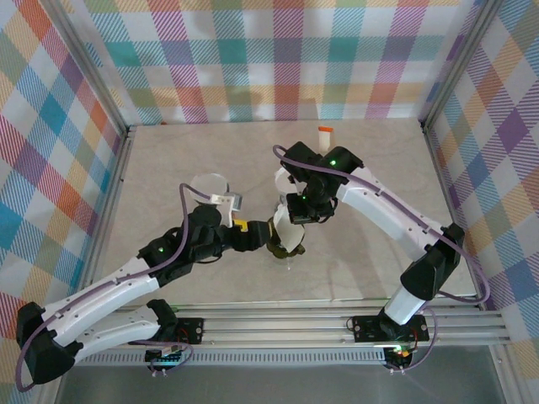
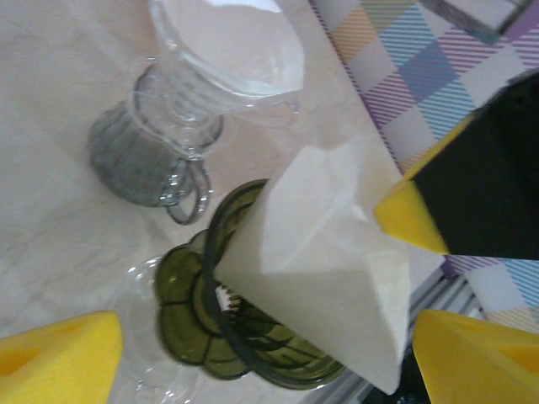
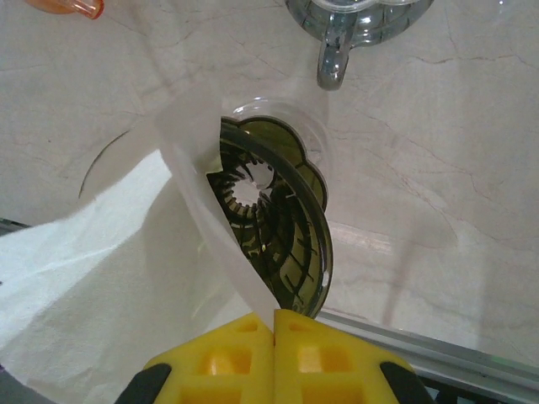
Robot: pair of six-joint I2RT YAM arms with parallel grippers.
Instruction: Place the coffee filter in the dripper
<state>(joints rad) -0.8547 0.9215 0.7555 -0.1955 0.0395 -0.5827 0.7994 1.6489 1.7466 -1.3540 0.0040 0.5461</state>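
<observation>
The olive-green dripper (image 3: 282, 223) stands upright on a clear glass server, its ribbed opening facing my right wrist camera. The white paper coffee filter (image 3: 101, 269) hangs at the dripper's rim, one edge reaching over the opening, and my right gripper (image 3: 274, 324) is shut on that edge. In the left wrist view the filter (image 2: 328, 261) leans across the dripper (image 2: 244, 337), covering its upper part. My left gripper (image 2: 268, 337) is open, a yellow finger (image 2: 59, 358) far out on either side of the dripper. From above, both grippers (image 1: 253, 231) (image 1: 296, 220) meet at the dripper (image 1: 276, 241) mid-table.
A clear glass vessel with a handle (image 2: 194, 109) stands just beyond the dripper, at the left arm's far side (image 1: 209, 187). A small orange-capped item (image 1: 325, 131) sits near the back wall. Checked walls enclose the table, and a metal rail (image 1: 337, 324) runs along its near edge.
</observation>
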